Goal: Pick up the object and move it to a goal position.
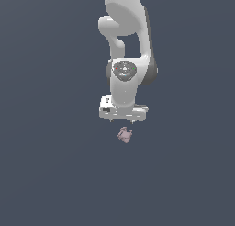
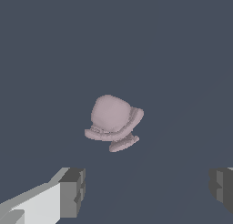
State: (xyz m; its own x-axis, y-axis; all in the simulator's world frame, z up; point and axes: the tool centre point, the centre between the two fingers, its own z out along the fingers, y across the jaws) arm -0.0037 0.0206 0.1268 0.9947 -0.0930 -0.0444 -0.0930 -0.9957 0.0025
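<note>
**Two cameras, one small patch in common**

The exterior view stands well back and faces the arm [image 1: 124,46] head-on, holding it in the upper centre of the frame with plain dark ground all round. The wrist view rides on the arm and looks down past the gripper [image 2: 145,191], close in. Both take in the object [image 1: 125,135]: tiny below the arm from outside, large mid-frame from the wrist [image 2: 113,122].
</note>
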